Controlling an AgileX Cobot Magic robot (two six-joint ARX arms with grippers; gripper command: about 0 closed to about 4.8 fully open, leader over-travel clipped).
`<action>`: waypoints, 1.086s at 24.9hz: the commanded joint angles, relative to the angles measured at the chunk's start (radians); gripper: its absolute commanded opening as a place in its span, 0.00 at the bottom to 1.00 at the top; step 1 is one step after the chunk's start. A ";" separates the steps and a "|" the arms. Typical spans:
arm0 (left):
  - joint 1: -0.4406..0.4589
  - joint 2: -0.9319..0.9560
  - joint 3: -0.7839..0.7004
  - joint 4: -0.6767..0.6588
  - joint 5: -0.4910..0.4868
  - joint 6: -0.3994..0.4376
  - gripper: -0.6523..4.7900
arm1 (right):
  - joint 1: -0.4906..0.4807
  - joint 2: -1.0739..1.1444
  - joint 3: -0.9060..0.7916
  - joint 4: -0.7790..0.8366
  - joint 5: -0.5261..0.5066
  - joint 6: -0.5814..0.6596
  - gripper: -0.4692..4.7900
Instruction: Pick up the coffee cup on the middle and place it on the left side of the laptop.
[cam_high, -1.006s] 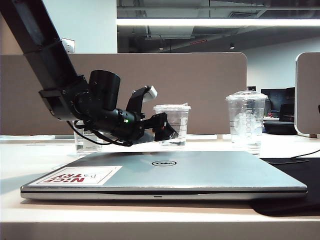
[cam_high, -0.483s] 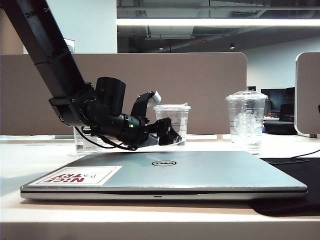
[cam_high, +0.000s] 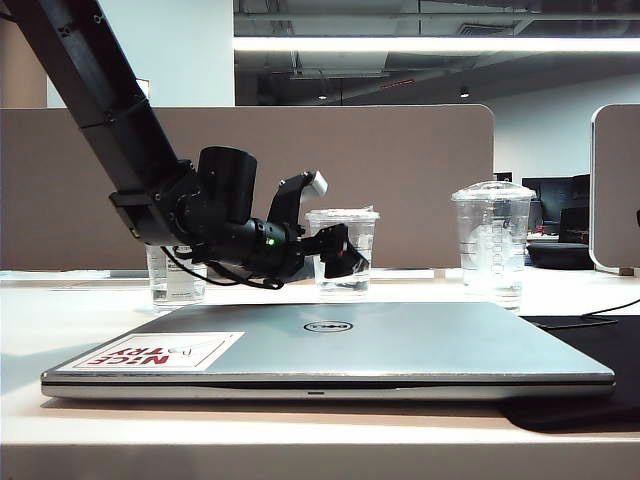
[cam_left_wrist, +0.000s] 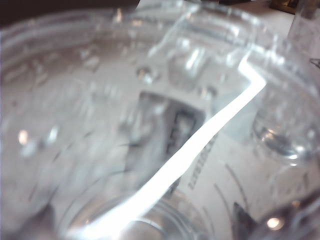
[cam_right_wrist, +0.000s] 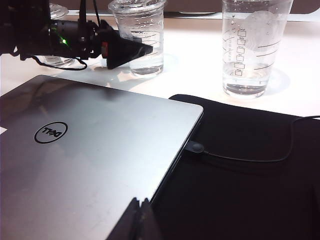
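The coffee cup is a clear, flat-lidded cup standing behind the closed silver Dell laptop, in the middle of three cups. My left gripper is open and level with the cup's lower half, its dark fingers overlapping the cup wall. In the left wrist view the coffee cup fills the frame, blurred, between the dark fingertips. From the right wrist view one left finger reaches beside the coffee cup. My right gripper is shut and empty above the laptop's edge.
A small clear cup stands behind the left arm. A taller dome-lidded cup stands to the right. A black mat with a thin cable lies right of the laptop. A beige partition closes the back.
My left gripper has moved right and slightly up, still overlapping the coffee cup, jaws still open. The right arm has kept still.
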 joint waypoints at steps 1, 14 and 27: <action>-0.001 0.003 0.014 0.002 0.005 -0.003 1.00 | 0.002 0.002 -0.004 0.017 0.000 -0.001 0.08; 0.000 0.002 0.014 -0.005 0.031 -0.002 0.74 | 0.002 0.002 -0.004 0.017 0.000 -0.001 0.08; 0.002 -0.055 0.013 0.010 0.076 0.003 0.74 | 0.002 0.001 -0.004 0.017 0.000 -0.001 0.08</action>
